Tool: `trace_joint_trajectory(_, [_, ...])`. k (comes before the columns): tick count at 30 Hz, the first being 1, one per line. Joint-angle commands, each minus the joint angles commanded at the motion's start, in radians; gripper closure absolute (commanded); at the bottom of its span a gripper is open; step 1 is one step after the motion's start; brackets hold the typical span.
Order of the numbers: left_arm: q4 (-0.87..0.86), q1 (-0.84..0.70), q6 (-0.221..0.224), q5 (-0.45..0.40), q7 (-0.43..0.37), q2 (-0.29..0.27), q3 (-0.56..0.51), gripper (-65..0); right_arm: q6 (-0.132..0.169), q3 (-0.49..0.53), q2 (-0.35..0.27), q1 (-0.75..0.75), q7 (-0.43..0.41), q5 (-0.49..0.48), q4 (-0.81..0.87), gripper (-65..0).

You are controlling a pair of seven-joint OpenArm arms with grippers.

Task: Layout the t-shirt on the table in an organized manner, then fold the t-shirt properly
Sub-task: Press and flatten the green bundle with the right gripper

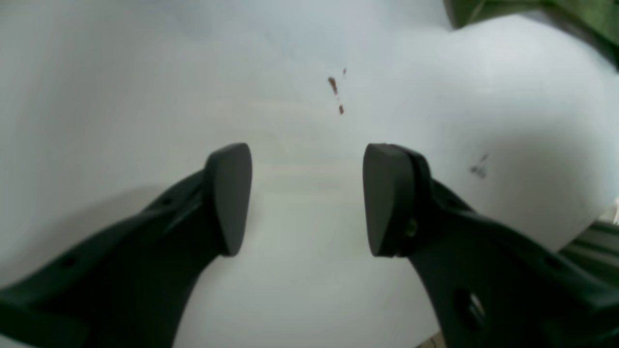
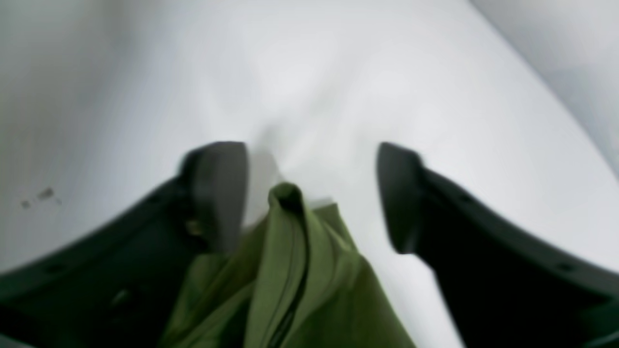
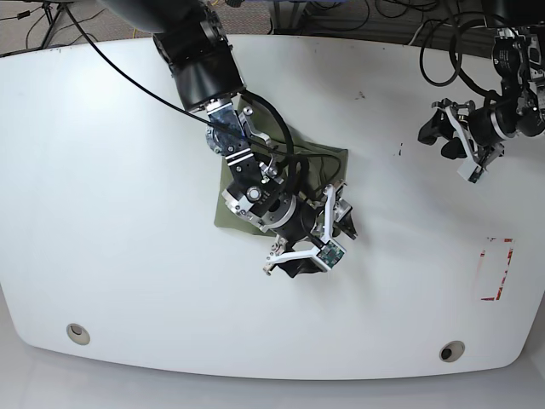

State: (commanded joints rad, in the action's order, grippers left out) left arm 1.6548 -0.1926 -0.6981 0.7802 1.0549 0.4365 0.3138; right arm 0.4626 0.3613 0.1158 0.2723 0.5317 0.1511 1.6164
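Note:
The olive-green t-shirt (image 3: pixel 325 164) lies bunched in a compact shape in the middle of the white table (image 3: pixel 111 170), mostly hidden under the right arm. My right gripper (image 3: pixel 319 247) hovers at its near-right edge, open. In the right wrist view a raised fold of the t-shirt (image 2: pixel 295 261) stands between the spread fingers (image 2: pixel 220 193), leaning toward the left one, unclamped, with the table (image 2: pixel 338 72) beyond. My left gripper (image 3: pixel 438 136) hangs open over bare table (image 1: pixel 145 72) to the right of the garment. In its view (image 1: pixel 307 198) only a corner of the t-shirt (image 1: pixel 595 14) shows at top right.
A red tape rectangle (image 3: pixel 496 271) marks the table's right side. Two metal grommets (image 3: pixel 77 332) (image 3: pixel 451 350) sit near the front edge. Small brown marks (image 1: pixel 333 86) lie ahead of the left gripper. Cables hang beyond the far edge (image 3: pixel 341 17).

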Motion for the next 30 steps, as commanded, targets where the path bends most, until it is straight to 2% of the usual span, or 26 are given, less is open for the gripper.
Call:
trace_joint_trajectory(7, [0.0, 0.003, 0.0, 0.0, 0.0, -0.002, 0.0, -34.4, 0.006, -0.028, -0.04, -0.184, 0.08, -0.003, 0.184, -46.8])
trace_joint_trajectory(13, [-0.002, 0.005, 0.0, -0.002, 0.0, -0.002, 0.0, -34.4, 0.006, -0.055, -0.043, -0.341, 0.08, -0.037, 0.279, -46.8])
trace_joint_trajectory(18, [-0.002, 0.005, 0.0, -0.002, 0.0, -0.002, 0.0, -34.4, 0.006, -0.109, -0.046, -0.396, 0.08, -0.091, 0.272, -46.8])
trace_joint_trajectory(27, [-0.002, 0.0, 0.0, -0.002, 0.0, -0.002, 0.0, -34.4, 0.006, -0.186, -0.066, -0.391, 0.077, -0.189, 0.175, -46.3])
trace_joint_trajectory(30, [-0.002, -0.002, 0.0, -0.002, 0.0, -0.002, 0.0, -34.4, 0.006, -0.186, -0.075, -0.381, 0.077, -0.227, 0.149, -41.9])
